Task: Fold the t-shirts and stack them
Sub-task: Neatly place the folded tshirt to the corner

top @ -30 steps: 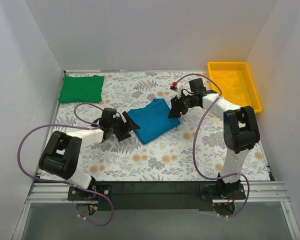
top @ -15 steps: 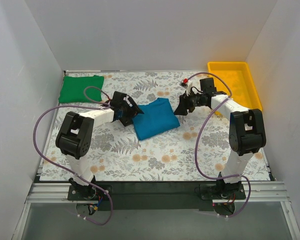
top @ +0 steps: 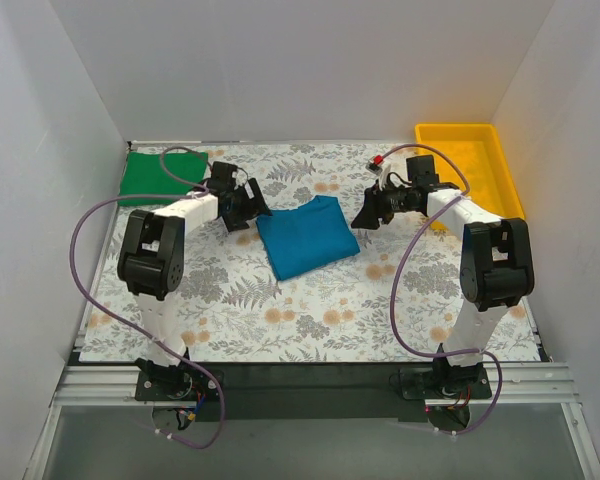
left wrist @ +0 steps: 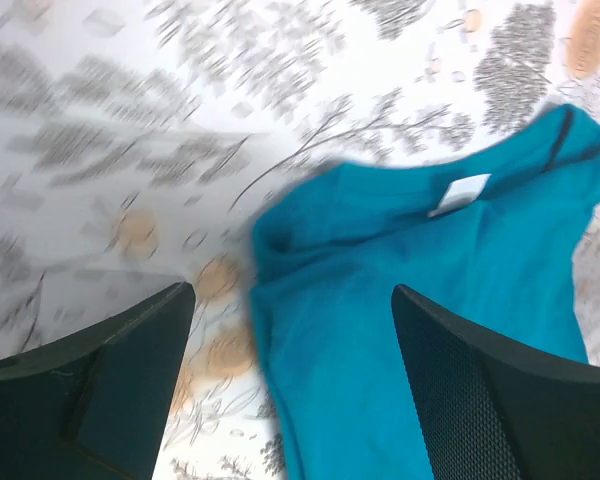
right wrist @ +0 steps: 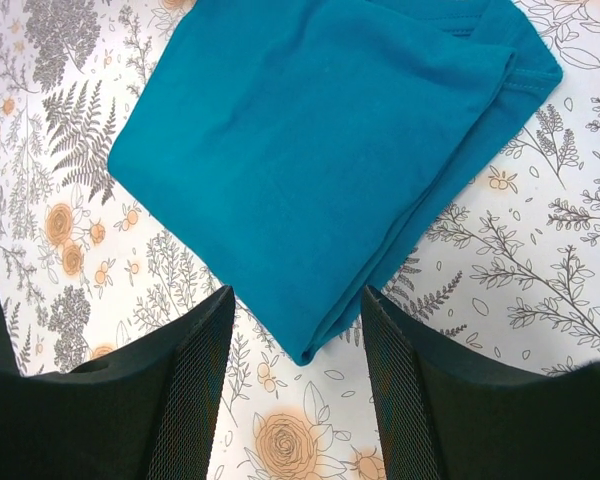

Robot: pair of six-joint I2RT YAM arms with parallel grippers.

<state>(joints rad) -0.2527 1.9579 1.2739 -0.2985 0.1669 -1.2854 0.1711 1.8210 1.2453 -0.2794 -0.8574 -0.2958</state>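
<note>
The teal-blue t-shirt (top: 307,237) lies folded into a rough square at mid table. It also shows in the left wrist view (left wrist: 420,290), with its white neck label (left wrist: 458,194), and in the right wrist view (right wrist: 320,160). The green t-shirt (top: 163,177) lies folded at the far left corner. My left gripper (top: 254,212) is open and empty, just left of the teal shirt's upper left edge; its view is motion-blurred. My right gripper (top: 363,220) is open and empty, just right of the teal shirt's right corner.
A yellow plastic tray (top: 470,170) stands at the far right corner. White walls close in the floral table cover (top: 310,310) on three sides. Purple cables loop from both arms.
My left gripper has swung from the teal shirt's near-left side up to its upper left edge. My right gripper has drawn back off the shirt to the right. The shirt now lies flatter and squarer.
</note>
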